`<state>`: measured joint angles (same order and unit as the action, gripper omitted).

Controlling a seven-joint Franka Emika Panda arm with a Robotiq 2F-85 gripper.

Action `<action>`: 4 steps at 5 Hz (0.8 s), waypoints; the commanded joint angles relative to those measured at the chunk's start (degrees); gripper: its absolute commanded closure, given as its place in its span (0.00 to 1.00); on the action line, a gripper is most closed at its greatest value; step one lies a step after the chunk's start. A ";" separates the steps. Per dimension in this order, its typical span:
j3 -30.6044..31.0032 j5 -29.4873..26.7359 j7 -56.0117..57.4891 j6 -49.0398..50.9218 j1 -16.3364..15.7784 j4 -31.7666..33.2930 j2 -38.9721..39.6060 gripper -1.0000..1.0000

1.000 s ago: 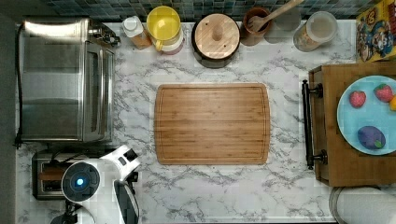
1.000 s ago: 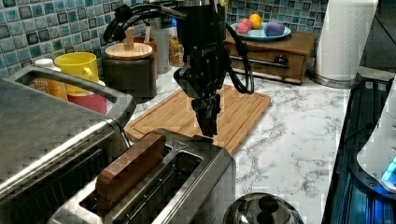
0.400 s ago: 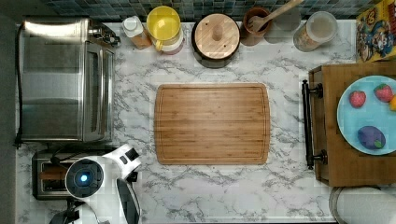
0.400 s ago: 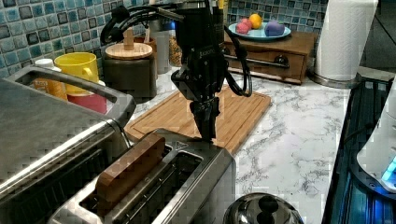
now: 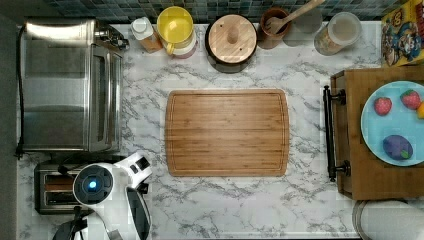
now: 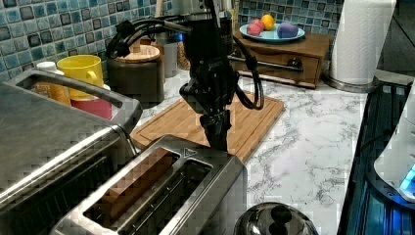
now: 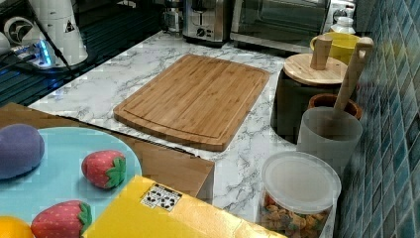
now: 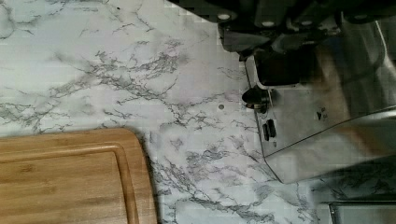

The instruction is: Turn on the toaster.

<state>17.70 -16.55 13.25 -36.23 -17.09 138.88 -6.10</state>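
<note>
Gripper point(image 6: 219, 139) at toaster point(image 6: 166, 196) end.
Toaster sits near counter point(image 5: 240, 205) corner w/ bread in a slot (jaws: can't tell).

Toaster point(image 5: 52, 189) below toaster oven point(image 5: 70, 85), top view.

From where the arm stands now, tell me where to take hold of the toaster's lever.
Take the black lever on the toaster's end face toward the cutting board. Come from above that end: it juts out from the flat face, so the end effector can probably bear straight down on it.
</note>
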 commanded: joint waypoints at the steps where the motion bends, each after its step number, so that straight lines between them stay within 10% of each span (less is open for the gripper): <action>1: 3.85 -0.93 -1.64 -1.16 -3.98 -7.16 9.07 1.00; 4: 3.91 -1.22 -3.32 -7.43 -3.64 -1.63 12.80 1.00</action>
<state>17.77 -16.51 12.69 -39.39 -16.76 136.75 1.41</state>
